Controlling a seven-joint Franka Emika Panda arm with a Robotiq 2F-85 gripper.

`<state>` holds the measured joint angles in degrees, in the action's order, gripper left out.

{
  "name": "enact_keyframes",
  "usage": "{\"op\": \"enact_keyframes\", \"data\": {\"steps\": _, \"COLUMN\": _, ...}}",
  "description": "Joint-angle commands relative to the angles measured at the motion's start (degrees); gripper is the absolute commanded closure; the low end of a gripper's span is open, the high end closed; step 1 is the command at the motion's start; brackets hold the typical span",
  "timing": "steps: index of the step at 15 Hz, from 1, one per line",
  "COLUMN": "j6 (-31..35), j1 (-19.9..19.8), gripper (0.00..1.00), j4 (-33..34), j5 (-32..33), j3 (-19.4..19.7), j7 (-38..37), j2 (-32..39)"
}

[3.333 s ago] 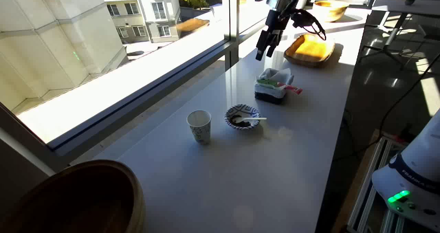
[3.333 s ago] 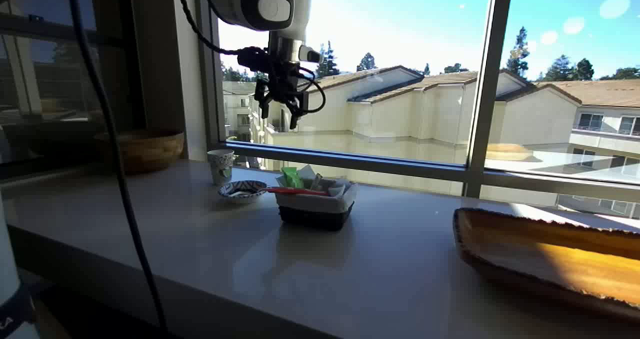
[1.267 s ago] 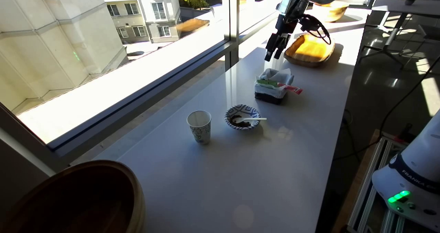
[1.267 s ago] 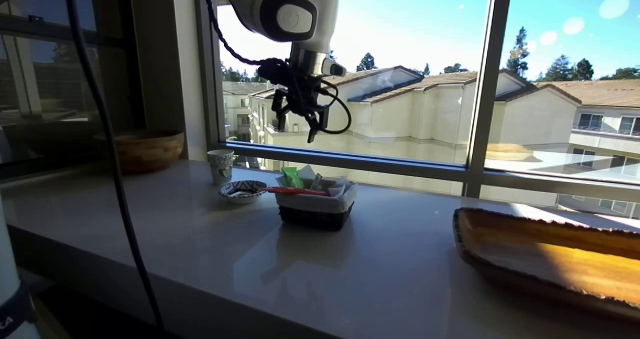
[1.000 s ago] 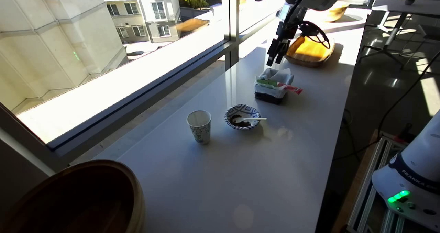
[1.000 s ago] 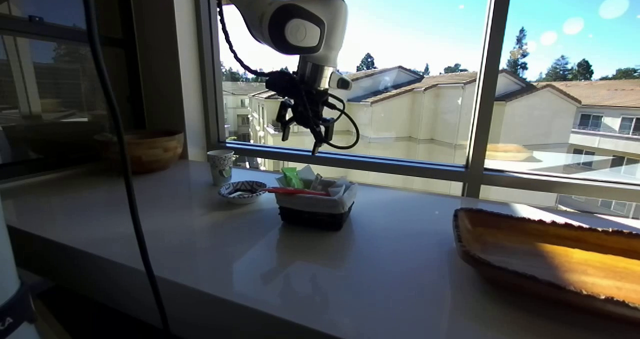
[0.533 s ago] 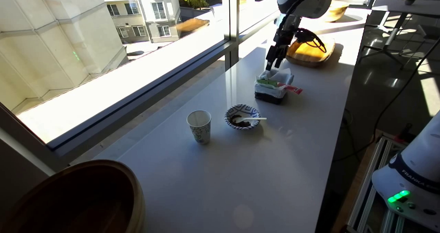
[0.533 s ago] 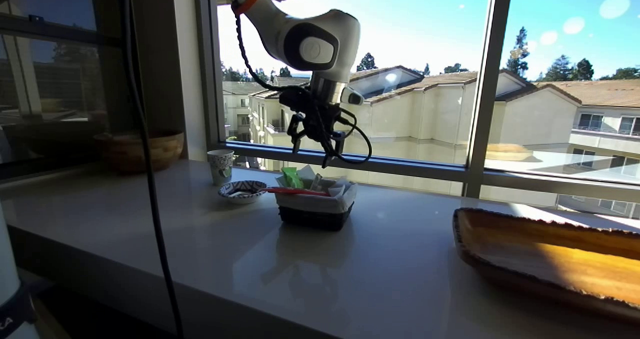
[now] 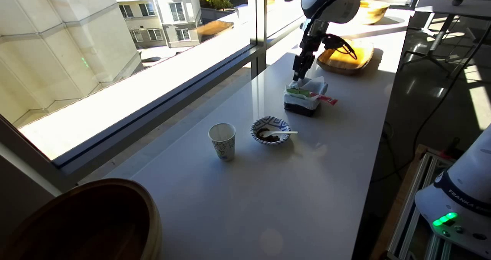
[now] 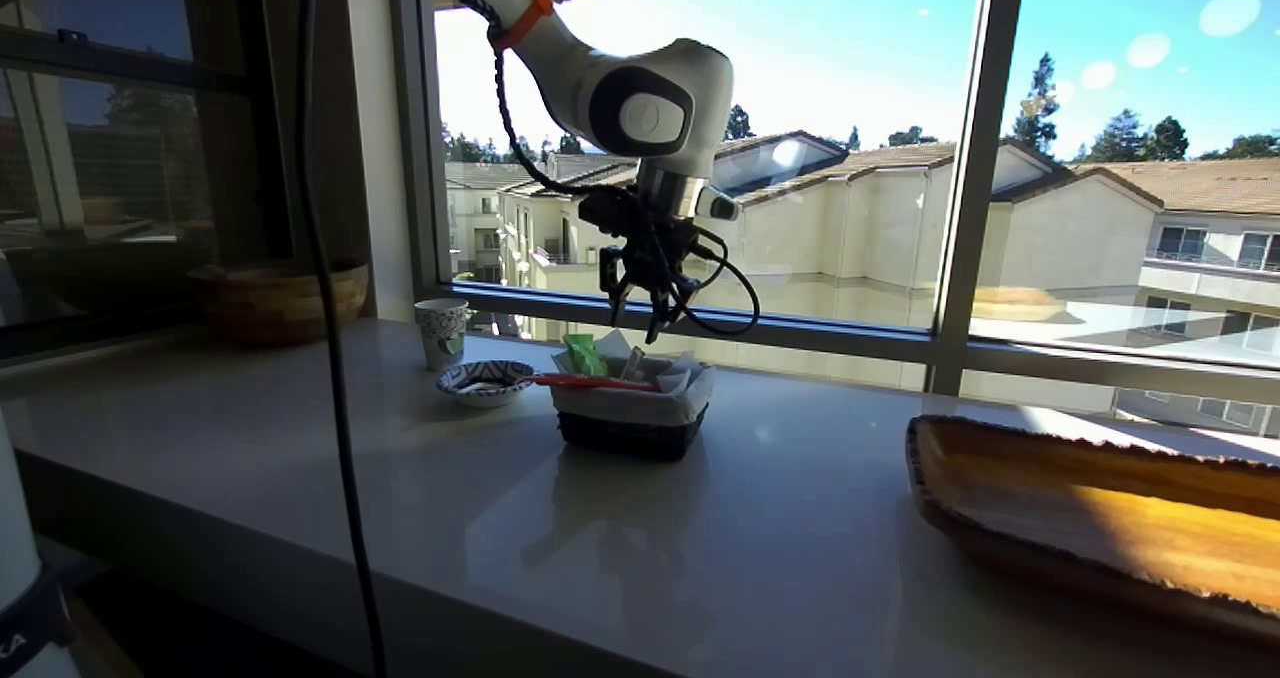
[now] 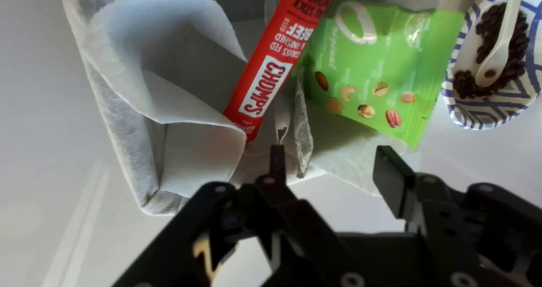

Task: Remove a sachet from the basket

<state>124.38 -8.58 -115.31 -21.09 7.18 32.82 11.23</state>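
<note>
Low over the edge of the dark, white-lined basket, the hand hangs with its fingers spread, a clear gap between them. The basket stands on the tabletop; inside it rests a green sachet, and beside that a red stick juts past the rim. Just beside the basket sits a patterned bowl with dark beans and a white spoon, near a paper cup.

Counter (white): basket, bowl, cup.
</note>
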Motion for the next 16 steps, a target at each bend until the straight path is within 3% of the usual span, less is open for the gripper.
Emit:
{"op": "enact_keyframes", "data": {"steps": 1, "j6": 0.6, "j1": -1.2, "gripper": 0.54, "j4": 2.3, "j5": 0.2, "j3": -1.6, "j7": -0.4, "j2": 3.0}}
{"op": "enact_keyframes", "data": {"steps": 2, "j6": 0.6, "j1": -1.3, "gripper": 0.50, "j4": 2.6, "j5": 0.3, "j3": -1.8, "j7": -0.5, "j2": 3.4}}
{"op": "enact_keyframes", "data": {"steps": 6, "j6": 0.2, "j1": -1.5, "gripper": 0.57, "j4": 3.7, "j5": 0.6, "j3": -2.6, "j7": -0.8, "j2": 5.0}}
{"op": "enact_keyframes", "data": {"steps": 8, "j6": 0.1, "j1": -1.6, "gripper": 0.66, "j4": 4.1, "j5": 0.7, "j3": -2.8, "j7": -1.0, "j2": 5.6}}
{"op": "enact_keyframes", "data": {"steps": 9, "j6": 0.0, "j1": -1.7, "gripper": 0.76, "j4": 4.2, "j5": 0.9, "j3": -2.9, "j7": -1.2, "j2": 5.7}}
{"op": "enact_keyframes", "data": {"steps": 10, "j6": -0.1, "j1": -1.7, "gripper": 0.77, "j4": 4.3, "j5": 0.9, "j3": -3.1, "j7": -1.3, "j2": 5.9}}
{"op": "enact_keyframes", "data": {"steps": 13, "j6": -0.3, "j1": -1.8, "gripper": 1.00, "j4": 4.4, "j5": 1.3, "j3": -3.4, "j7": -1.6, "j2": 5.9}}
{"op": "enact_keyframes", "data": {"steps": 16, "j6": -0.9, "j1": -1.7, "gripper": 1.00, "j4": 4.0, "j5": 2.0, "j3": -3.5, "j7": -2.1, "j2": 5.2}}
